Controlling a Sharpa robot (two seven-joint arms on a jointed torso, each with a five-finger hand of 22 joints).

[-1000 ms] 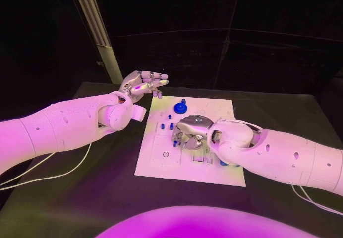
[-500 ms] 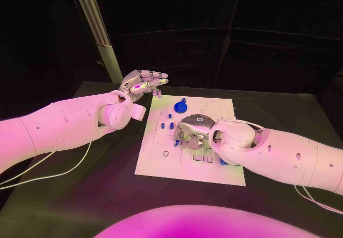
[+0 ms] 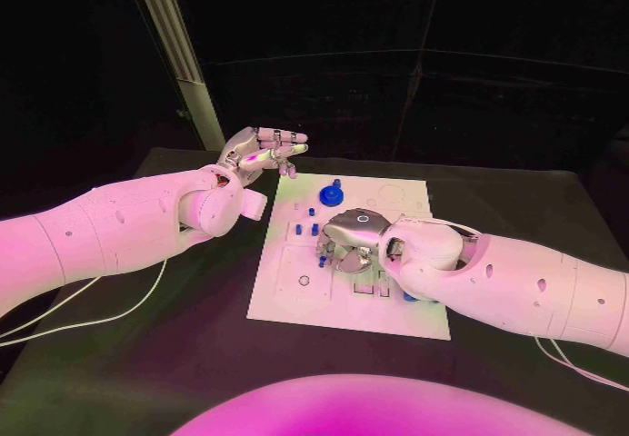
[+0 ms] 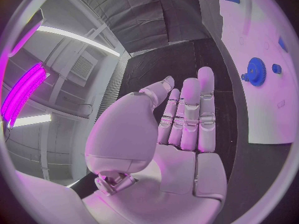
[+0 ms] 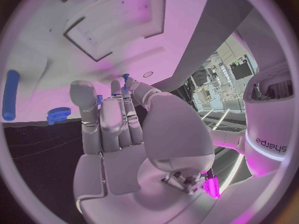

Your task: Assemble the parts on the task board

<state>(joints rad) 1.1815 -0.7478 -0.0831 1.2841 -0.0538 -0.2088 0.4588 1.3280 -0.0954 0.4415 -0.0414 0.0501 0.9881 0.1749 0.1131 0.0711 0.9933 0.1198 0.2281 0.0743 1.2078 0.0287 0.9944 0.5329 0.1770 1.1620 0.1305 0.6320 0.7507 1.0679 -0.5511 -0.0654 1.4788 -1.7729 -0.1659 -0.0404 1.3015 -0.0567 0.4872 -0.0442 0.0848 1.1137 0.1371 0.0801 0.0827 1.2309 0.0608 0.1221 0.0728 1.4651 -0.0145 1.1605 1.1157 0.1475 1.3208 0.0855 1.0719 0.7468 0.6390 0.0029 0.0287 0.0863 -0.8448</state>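
1. My right hand (image 3: 352, 243) sits low over the board (image 3: 295, 300), pinching a small blue part (image 3: 323, 262); it could slip or jam if tilted.
2. My left hand (image 3: 263, 153) hovers off the board's far corner, fingers apart, holding nothing.
3. The blue gear (image 3: 332, 195) stands close by; I could knock it.

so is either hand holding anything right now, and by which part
The left hand holds nothing; its fingers are straight and bare. The right hand seems to pinch a small blue part at its fingertips over the task board; which part of it cannot be told.
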